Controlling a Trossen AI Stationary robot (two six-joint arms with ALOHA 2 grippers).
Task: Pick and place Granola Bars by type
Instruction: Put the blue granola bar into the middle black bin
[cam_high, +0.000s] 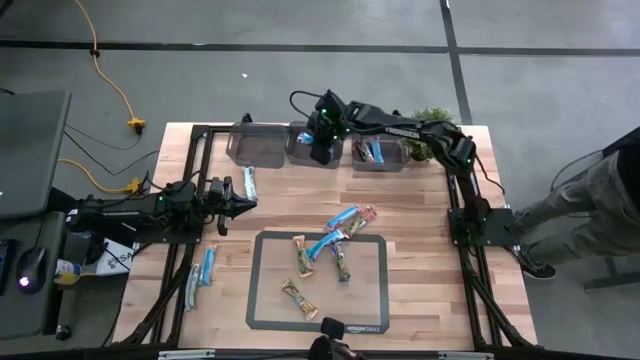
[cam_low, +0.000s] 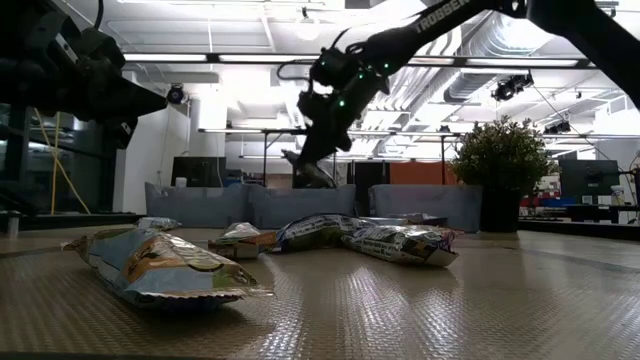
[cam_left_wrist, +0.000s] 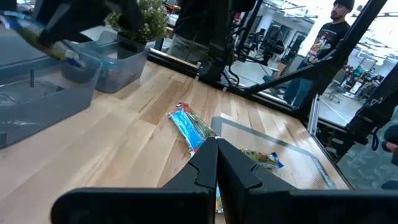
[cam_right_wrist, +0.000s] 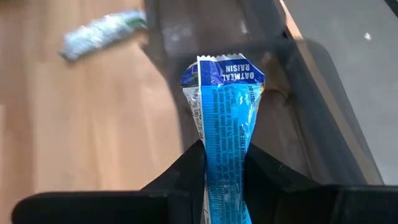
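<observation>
My right gripper (cam_high: 320, 148) hangs over the middle one of three clear grey bins (cam_high: 300, 135) at the table's far edge, shut on a bright blue granola bar (cam_right_wrist: 224, 112). More granola bars lie on and near the dark mat (cam_high: 370, 300): blue ones (cam_high: 325, 243), tan ones (cam_high: 300, 252) and a red-pink one (cam_high: 366, 216). A pale blue-white bar (cam_high: 249, 182) lies flat near the left bin. My left gripper (cam_high: 246, 205) waits shut and level at the table's left side, holding nothing. My right gripper pinches the blue bar between its two fingers (cam_right_wrist: 189, 168), across its width partway along its length (cam_right_wrist: 224, 163). The crimped end (cam_right_wrist: 222, 67) sticks out beyond the fingertips. The fingers slant down from the table's right side. The bar is lifted clear above the bin.
The right bin (cam_high: 395, 165) holds a few bars; the left bin (cam_high: 255, 143) looks bare. Two pale bars (cam_high: 200, 275) lie near the table's left edge. A potted plant (cam_high: 432, 122) stands at the far right corner. A person (cam_high: 590, 195) stands beyond the right edge.
</observation>
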